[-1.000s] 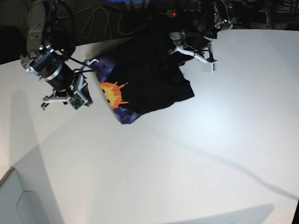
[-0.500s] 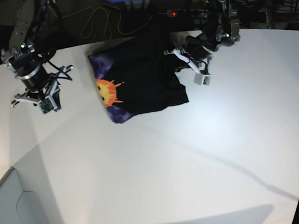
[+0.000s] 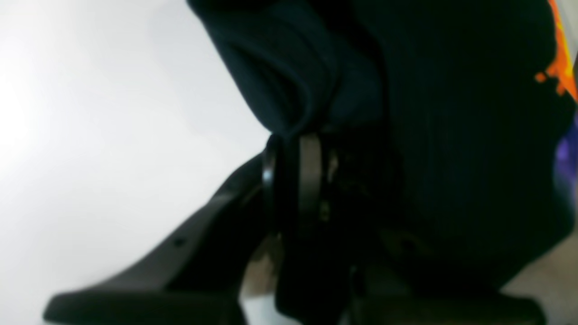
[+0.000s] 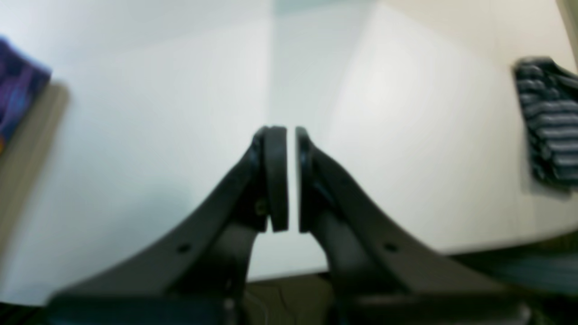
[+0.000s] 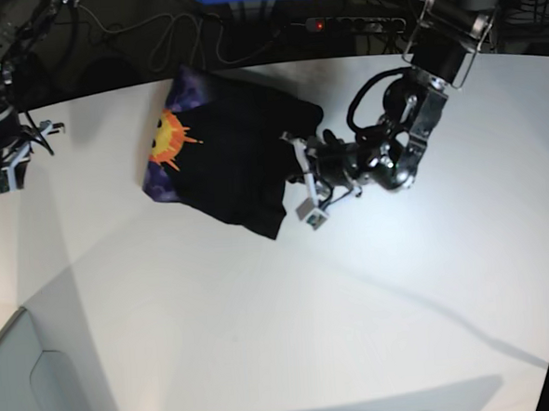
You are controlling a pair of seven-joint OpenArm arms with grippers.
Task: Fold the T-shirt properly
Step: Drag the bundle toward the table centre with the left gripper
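The black T-shirt (image 5: 230, 162) lies bunched on the white table (image 5: 355, 303), its sun print (image 5: 168, 137) on a purple patch facing up at its left end. My left gripper (image 5: 294, 167) is at the shirt's right edge. In the left wrist view this gripper (image 3: 293, 144) is shut on a fold of the black T-shirt (image 3: 433, 113), and the orange print (image 3: 560, 63) shows at the far right. My right gripper (image 5: 0, 162) is far to the left, well away from the shirt. In the right wrist view it (image 4: 291, 135) is shut and empty over bare table.
A striped grey cloth (image 4: 546, 131) lies near the table's edge at the right of the right wrist view, where a corner of the purple patch (image 4: 18, 99) shows at the left. Cables and a power strip (image 5: 338, 23) lie behind the table.
My right gripper has left the shirt's printed edge and drawn far to the left. My left gripper has carried the shirt's right side leftward and forward, and the shirt has shifted and turned.
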